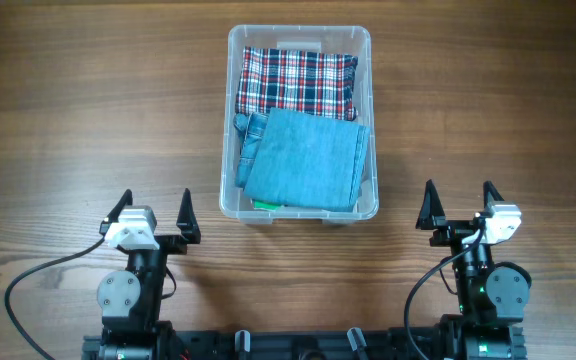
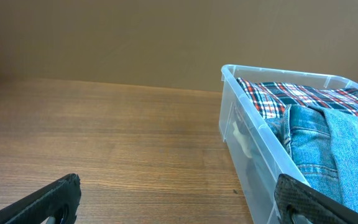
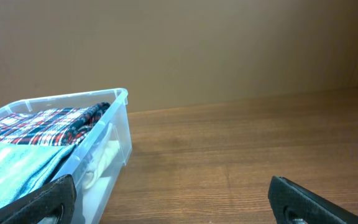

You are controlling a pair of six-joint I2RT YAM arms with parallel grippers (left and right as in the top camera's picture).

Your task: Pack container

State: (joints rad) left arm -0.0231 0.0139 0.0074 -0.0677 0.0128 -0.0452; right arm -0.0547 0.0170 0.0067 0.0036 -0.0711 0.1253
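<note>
**status.** the container stands on the table, centred between the two arms and on their far side. inside it, a folded plaid cloth fills the far half. a folded denim garment lies over the near half, slightly skewed, with its far edge overlapping the plaid. a sliver of something green shows under the denim at the near wall. through the clear side wall, the wrist views show a pale item lower down, but what it is cannot be told.

**tools.** the left gripper and right gripper sit near the table's front edge, each well apart from the container. both have their jaws spread wide and hold nothing. in the left wrist view the container's corner lies ahead and to the right; in the right wrist view it lies ahead and to the left.

**step in hand.** no loose article is visible on the table, so packing looks finished or nearly so — the arms appear to be at rest.

**next move.** if more work is due, it most likely calls for settling the denim:
- reach forward over the near rim
- press or square the top layer so that it lies below the rim

no lid is in view.
</note>
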